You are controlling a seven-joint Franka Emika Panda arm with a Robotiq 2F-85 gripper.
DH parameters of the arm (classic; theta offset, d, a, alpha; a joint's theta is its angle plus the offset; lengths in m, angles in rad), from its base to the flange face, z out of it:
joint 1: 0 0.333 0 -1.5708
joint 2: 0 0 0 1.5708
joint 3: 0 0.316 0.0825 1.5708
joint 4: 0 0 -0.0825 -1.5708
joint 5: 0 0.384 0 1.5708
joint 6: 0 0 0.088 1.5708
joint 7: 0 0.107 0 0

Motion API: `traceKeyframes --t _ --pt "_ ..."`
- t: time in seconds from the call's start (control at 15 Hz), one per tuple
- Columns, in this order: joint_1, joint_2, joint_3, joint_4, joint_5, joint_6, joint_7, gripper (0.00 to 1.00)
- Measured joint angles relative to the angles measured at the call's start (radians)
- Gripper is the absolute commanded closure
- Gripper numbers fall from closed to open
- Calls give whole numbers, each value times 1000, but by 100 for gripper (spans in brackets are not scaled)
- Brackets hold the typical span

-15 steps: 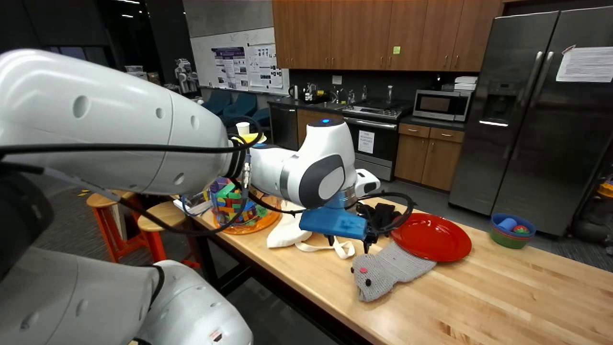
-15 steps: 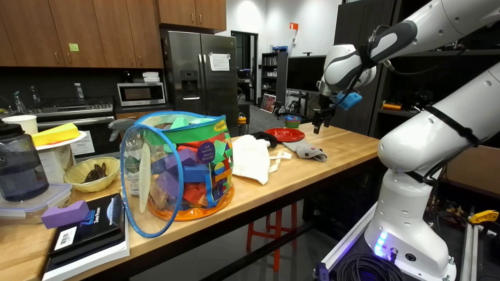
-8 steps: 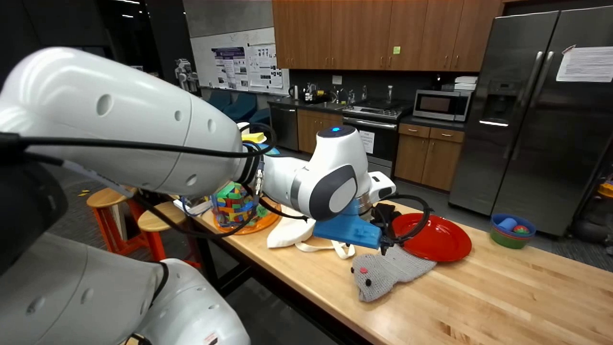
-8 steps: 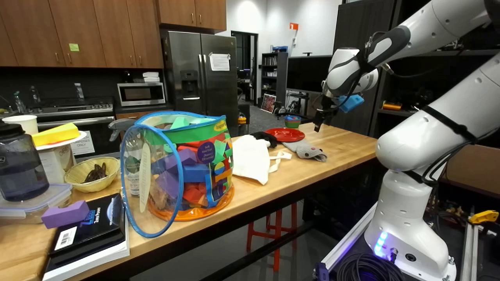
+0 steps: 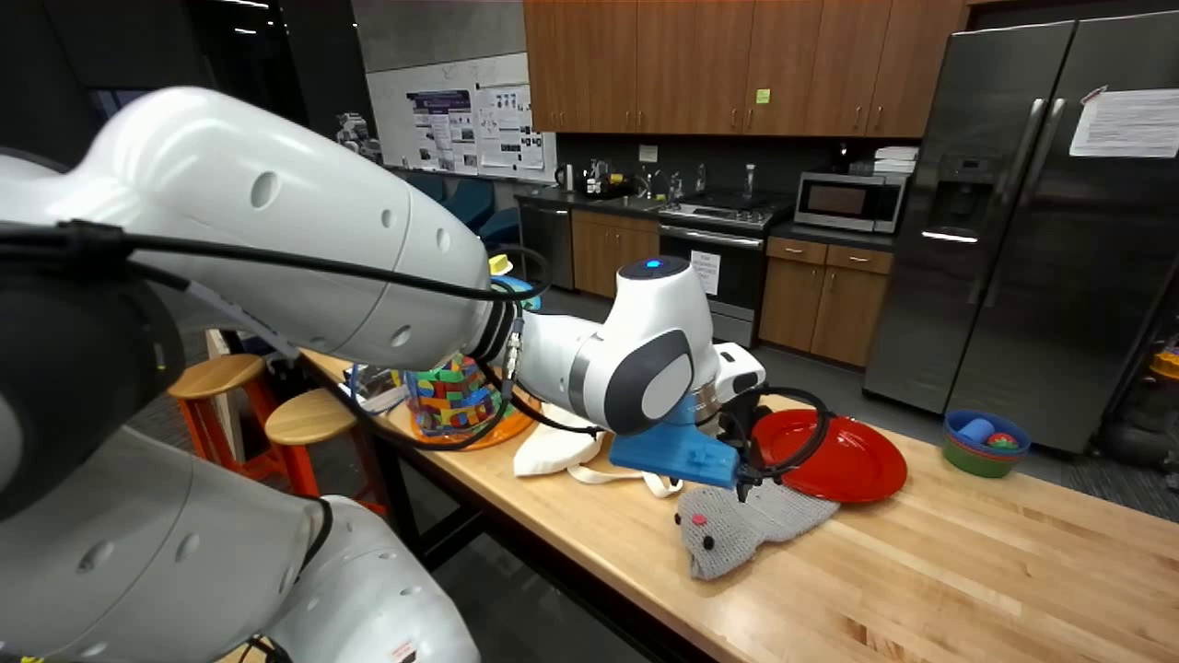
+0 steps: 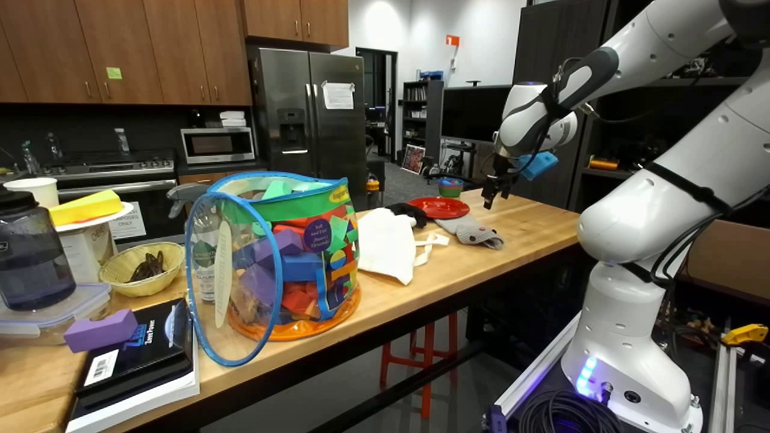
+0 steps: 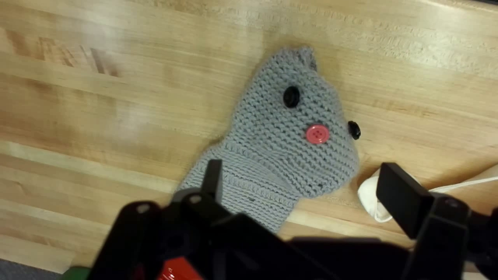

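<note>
Spread gripper (image 7: 305, 186), holding nothing, above a gray knitted puppet (image 7: 284, 128).
The puppet lies face up on the table (image 7: 116, 97), near the red plate (image 5: 843, 456). An off-center descent could bunch or miss the soft knit; one finger (image 7: 404, 198), overlapping the white strap (image 7: 367, 196) in the wrist view, might snag it.

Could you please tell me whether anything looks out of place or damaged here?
The purple arch block looks stray: it lies at the corner of the black box, outside the clear bag that holds similar ones. The gray knitted animal below the open pincer shows no visible damage.
</note>
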State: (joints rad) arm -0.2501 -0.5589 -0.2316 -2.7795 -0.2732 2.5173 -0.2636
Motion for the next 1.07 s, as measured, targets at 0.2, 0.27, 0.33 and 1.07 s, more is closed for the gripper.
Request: traceKeyframes --t 0.2,0.27,0.33,1.07 --pt "0 1 0 0 1 0 0 0" --pt "2 2 0 0 5 -1 -1 0" --pt "6 3 0 0 10 -1 -1 0" --pt "22 103 11 -2 32 39 22 0"
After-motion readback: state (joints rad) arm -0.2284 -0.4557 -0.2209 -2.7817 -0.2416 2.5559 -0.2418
